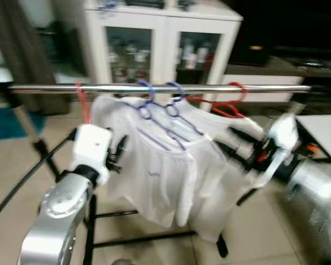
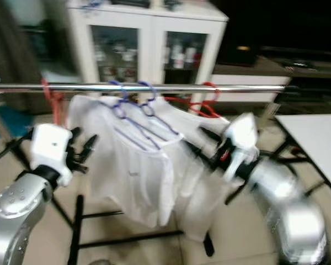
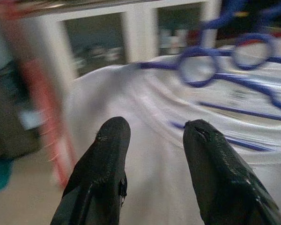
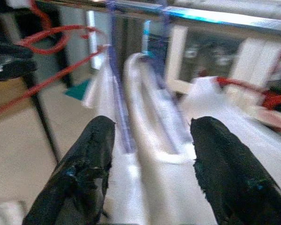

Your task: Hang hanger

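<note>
We hold our left tool [image 3: 154, 140] and right tool [image 4: 152, 140] open and empty (both blurred) beside white garments [image 1: 171, 165] hanging on the rail [image 1: 154, 88].

left gripper [image 3: 154, 136]: two black fingers [image 3: 105, 159] apart, holding nothing | white garment [image 3: 154, 112] just beyond them | blue hangers [image 3: 215, 65] lie on the garment | red hanger [image 3: 42, 103] beside it | white cabinet [image 3: 140, 33] behind, blurred

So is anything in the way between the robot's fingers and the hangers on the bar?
Nothing visible blocks them. The left gripper and right gripper are open beside the white garment, whose purple hangers and red hanger already hook over the rail.
</note>
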`<state>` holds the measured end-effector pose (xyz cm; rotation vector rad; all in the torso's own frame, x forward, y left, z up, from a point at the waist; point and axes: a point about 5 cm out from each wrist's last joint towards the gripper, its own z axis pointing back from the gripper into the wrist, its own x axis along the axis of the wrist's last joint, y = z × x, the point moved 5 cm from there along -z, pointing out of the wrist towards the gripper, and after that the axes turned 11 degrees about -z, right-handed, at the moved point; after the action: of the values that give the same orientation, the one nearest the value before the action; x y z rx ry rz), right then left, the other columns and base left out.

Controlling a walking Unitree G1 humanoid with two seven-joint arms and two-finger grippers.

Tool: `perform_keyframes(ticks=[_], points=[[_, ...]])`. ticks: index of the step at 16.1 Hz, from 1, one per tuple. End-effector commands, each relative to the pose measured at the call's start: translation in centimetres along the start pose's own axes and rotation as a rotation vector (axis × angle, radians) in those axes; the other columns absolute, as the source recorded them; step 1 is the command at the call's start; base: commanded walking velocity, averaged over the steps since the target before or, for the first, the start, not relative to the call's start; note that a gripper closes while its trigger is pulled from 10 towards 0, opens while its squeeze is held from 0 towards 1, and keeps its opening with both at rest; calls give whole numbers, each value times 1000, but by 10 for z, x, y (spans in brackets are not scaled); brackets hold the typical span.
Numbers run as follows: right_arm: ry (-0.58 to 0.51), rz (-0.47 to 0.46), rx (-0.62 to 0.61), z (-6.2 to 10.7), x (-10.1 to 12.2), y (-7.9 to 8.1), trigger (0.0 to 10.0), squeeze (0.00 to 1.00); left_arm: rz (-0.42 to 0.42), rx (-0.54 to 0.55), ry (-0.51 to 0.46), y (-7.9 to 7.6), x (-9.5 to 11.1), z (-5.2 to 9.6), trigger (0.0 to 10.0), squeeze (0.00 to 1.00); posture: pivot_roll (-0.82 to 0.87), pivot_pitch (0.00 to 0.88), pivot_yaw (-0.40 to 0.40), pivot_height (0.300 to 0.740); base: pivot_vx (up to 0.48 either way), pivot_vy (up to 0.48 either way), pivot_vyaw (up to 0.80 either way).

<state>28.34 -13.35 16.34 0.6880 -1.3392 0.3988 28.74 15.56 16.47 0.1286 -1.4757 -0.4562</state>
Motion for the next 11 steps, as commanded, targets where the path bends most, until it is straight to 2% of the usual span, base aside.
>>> perform_keyframes(ticks=[1,3,4,6,7,10,11], points=[[-17,2,-18,3,3,4,10000,1000,22,-14,7,-5,-1,2,10000,0,142,0,-50,740,0,480,800],[10,-37,0,-4,-12,17,10000,1000,-9,-52,20,-13,-3,4,10000,0,146,0,-51,740,0,480,800],[9,-45,-3,-5,-13,17,10000,1000,-6,-55,20,-14,-3,4,10000,0,146,0,-51,740,0,480,800],[-45,-86,-29,-15,-3,18,10000,1000,-20,-60,-34,-14,8,3,10000,0,158,0,-64,740,0,480,0],[-76,-89,-58,-20,3,17,10000,1000,-18,-96,-54,-17,13,4,10000,1000,162,0,-69,740,0,0,0],[-121,-87,-127,-29,14,8,10000,1000,-44,-176,-70,-27,17,5,10000,1000,165,0,-71,740,0,0,0],[-96,-45,-145,-35,16,3,10000,1000,-57,-223,-73,-34,17,5,10000,1000,162,0,-70,740,0,0,0]])
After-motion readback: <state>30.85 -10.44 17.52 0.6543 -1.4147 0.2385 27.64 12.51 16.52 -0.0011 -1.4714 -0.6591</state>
